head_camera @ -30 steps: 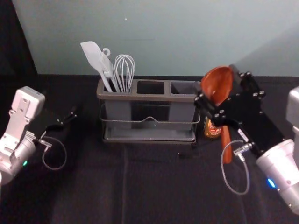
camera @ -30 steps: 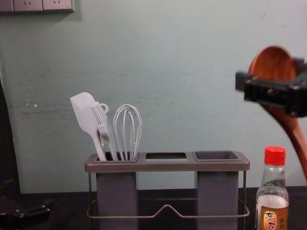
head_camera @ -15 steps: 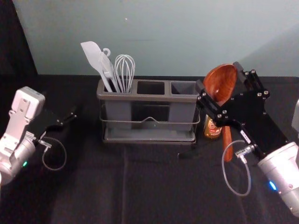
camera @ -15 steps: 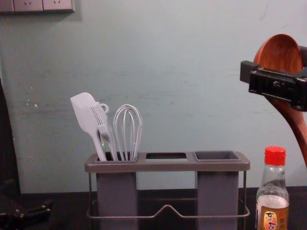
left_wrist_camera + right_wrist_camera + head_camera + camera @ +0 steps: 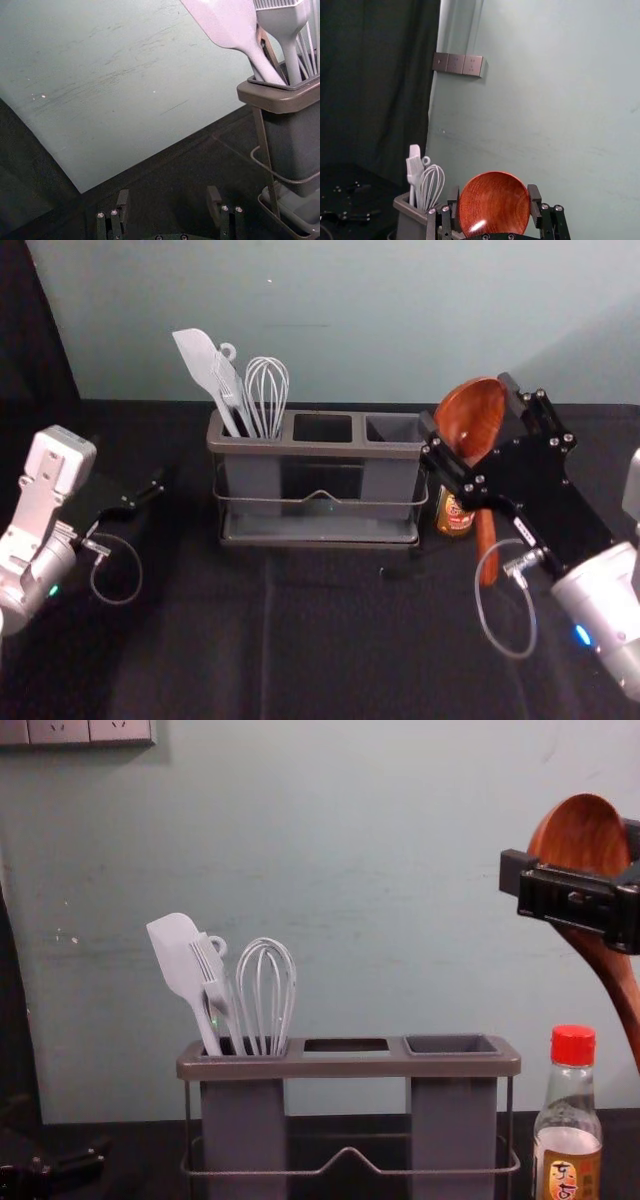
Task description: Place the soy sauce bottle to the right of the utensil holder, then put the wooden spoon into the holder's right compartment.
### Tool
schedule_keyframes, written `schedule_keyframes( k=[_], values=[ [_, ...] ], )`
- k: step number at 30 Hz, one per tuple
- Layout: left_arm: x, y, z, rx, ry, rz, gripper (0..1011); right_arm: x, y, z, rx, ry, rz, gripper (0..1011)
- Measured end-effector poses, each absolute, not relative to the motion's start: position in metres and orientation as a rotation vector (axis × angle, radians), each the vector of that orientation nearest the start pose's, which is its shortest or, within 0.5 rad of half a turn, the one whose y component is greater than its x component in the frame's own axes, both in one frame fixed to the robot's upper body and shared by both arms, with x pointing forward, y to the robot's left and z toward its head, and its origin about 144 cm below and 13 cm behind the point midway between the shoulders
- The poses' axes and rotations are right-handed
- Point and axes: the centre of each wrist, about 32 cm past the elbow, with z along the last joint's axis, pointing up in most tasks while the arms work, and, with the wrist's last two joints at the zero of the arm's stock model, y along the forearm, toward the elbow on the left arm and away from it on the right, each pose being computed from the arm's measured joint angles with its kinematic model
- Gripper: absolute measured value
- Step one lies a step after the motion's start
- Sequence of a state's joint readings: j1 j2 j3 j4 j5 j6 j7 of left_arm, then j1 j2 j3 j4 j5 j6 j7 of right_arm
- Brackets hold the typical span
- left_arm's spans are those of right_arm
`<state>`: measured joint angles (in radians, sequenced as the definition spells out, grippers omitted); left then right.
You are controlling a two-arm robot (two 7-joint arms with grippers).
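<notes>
Wooden spoon (image 5: 466,420) between right jaws

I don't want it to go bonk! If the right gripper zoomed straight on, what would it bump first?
Probably the wall. The right gripper holds the wooden spoon; how far the wall is, I can't tell.

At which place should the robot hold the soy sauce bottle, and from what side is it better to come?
Probably round the body of the soy sauce bottle, below its tapering shoulder, from the front: it stands upright, the utensil holder is close on its left, and the wooden spoon's handle hangs on its right.
</notes>
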<state>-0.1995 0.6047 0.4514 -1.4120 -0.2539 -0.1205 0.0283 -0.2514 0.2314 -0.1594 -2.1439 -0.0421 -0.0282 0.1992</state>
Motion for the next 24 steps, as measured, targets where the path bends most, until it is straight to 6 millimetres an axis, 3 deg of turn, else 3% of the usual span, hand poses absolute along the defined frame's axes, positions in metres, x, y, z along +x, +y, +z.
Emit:
schedule_keyframes(
  k=[4, 19, 24],
  values=[
    [0.489, 0.310, 1.140, 0.304, -0.285, 1.248, 1000, 0.382, -0.211, 1.250, 0.077, -0.429, -1.102, 837],
    [0.489, 0.310, 1.140, 0.305, -0.285, 1.248, 1000, 0.465, -0.198, 1.268, 0.169, -0.482, -1.024, 838],
    [0.489, 0.310, 1.140, 0.304, -0.285, 1.248, 1000, 0.481, -0.194, 1.273, 0.189, -0.507, -1.008, 838]
  ],
)
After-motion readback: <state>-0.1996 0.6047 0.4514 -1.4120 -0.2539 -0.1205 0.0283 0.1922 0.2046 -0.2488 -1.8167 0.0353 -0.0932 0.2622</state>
